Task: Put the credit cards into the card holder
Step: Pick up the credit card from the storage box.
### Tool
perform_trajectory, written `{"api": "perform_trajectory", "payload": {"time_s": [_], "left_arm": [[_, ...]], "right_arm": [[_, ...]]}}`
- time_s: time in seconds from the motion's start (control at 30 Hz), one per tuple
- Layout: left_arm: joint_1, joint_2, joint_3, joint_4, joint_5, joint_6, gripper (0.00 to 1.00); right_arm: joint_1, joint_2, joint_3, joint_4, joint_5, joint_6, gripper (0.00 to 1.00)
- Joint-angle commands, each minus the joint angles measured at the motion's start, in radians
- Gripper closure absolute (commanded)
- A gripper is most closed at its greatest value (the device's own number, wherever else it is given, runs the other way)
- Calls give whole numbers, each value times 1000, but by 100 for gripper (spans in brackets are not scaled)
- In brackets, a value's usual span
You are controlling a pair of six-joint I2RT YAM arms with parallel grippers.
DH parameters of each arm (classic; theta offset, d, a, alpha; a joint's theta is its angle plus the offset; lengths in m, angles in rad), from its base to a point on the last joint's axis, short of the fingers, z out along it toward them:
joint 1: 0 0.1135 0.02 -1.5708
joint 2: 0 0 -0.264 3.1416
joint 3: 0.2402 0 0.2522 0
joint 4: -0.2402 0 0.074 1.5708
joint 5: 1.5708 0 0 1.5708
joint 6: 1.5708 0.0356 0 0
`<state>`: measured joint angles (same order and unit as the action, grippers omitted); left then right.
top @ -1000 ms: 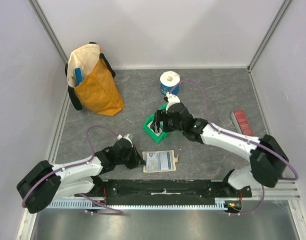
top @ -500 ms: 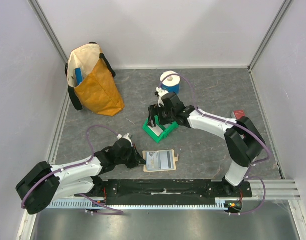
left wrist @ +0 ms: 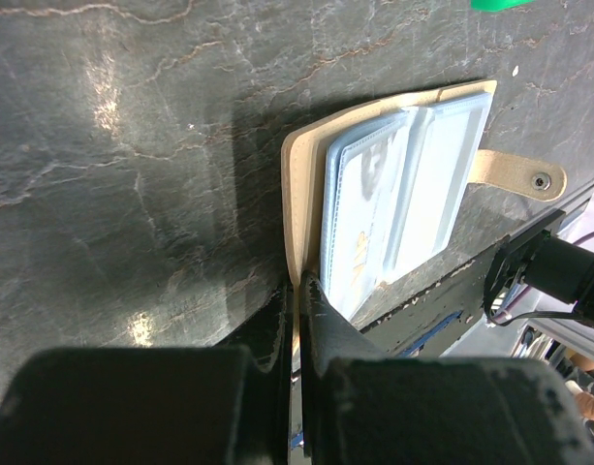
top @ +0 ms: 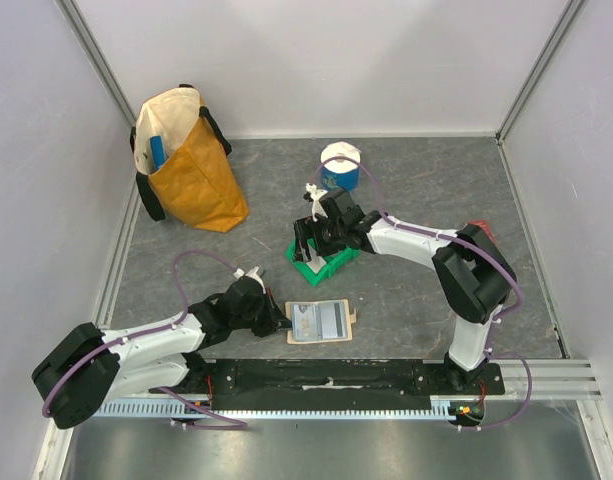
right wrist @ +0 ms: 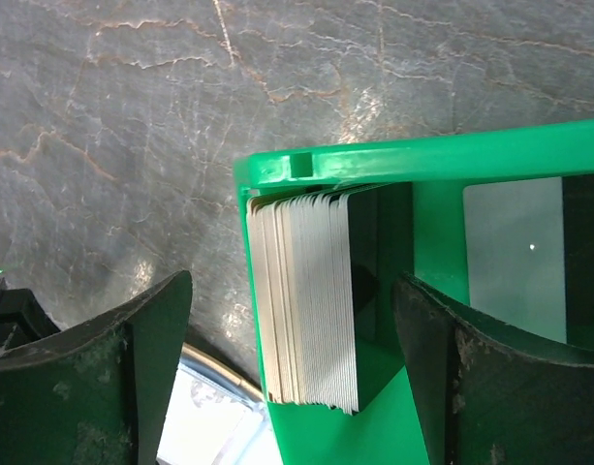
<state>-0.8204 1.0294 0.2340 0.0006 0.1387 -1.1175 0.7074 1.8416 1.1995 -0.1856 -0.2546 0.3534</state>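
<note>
left claw (left wrist: 298, 283) clamped on the soft tan card holder (left wrist: 298, 184), right claw (right wrist: 292, 295) gaping wide around the thin stacked credit cards (right wrist: 306, 281)

No word, number or brand can be read anywhere. Just ahead of the left tool (left wrist: 301, 283), faint gold marks show through a clear pocket (left wrist: 359, 208) of the card holder (left wrist: 442, 174), too blurred to make out. Between the fingers of the right tool (right wrist: 292, 291), the credit cards (right wrist: 306, 300) standing in the green bin (right wrist: 422, 160) show only their plain edges.
</note>
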Motion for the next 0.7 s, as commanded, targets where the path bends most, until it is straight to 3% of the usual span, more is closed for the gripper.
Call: {"api": "perform_trajectory", "payload": {"time_s": [0.0, 0.43, 0.67], "left_arm": [[1, 8, 22, 6, -13, 8, 98], [3, 9, 22, 6, -13, 8, 98], [4, 12, 24, 6, -10, 8, 98]], "right_arm": [[-8, 4, 49, 2, -78, -19, 11], [-23, -16, 52, 5, -103, -13, 23], [-32, -21, 51, 0, -103, -10, 37]]}}
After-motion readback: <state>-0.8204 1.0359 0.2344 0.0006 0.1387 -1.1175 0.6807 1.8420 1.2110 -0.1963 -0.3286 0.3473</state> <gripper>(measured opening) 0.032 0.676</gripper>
